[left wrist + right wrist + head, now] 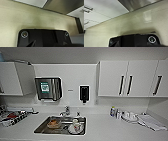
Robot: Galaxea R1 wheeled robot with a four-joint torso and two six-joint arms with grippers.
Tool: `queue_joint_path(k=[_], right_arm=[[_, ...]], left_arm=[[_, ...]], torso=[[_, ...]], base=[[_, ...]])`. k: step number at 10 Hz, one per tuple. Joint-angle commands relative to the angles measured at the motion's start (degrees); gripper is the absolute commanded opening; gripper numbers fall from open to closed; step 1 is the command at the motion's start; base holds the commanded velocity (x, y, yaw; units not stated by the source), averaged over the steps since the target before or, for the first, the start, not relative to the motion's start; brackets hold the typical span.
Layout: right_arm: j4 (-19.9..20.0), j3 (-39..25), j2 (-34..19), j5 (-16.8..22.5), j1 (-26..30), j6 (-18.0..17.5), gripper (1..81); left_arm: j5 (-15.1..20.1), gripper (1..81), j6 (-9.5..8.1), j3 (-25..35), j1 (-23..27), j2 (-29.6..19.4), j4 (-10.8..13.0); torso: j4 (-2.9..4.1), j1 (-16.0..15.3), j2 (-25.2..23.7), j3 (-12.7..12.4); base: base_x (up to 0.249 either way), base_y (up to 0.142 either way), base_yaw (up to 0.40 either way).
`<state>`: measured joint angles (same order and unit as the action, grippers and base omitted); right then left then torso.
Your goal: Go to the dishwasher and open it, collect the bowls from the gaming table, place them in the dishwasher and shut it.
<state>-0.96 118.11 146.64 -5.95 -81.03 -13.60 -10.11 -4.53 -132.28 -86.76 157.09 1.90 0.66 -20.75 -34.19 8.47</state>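
White countertop [112,127], steel sink [40,128]

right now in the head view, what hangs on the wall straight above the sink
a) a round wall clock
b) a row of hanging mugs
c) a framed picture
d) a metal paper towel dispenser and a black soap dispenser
d, since a shiny metal paper towel dispenser and a small black soap dispenser are fixed to the white wall above the sink, between the upper cabinets.
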Motion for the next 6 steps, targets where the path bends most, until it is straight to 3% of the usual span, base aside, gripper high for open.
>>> queue_joint_path(k=[1,3,6], right_arm=[[0.7,-1.1,-3.1,2.3,5.2,-1.3,81.1],[0.7,-1.9,-4.0,2.2,5.2,-1.5,81.1],[0.7,-5.1,-7.1,0.5,6.1,-3.2,81.1]], left_arm=[[2.3,81.1,-0.04,1.9,3.0,-2.0,0.2],[2.3,81.1,0.05,1.2,3.0,-1.1,0.4],[2.3,81.1,0.05,0.4,3.0,-0.6,0.3]], torso=[[0.00,-3.6,-5.5,4.5],[0.00,-5.6,-9.0,6.2],[0.00,-9.1,-14.5,11.3]], base=[[0.000,0.000,0.000],[0.000,0.000,0.000],[0.000,0.000,0.000]])
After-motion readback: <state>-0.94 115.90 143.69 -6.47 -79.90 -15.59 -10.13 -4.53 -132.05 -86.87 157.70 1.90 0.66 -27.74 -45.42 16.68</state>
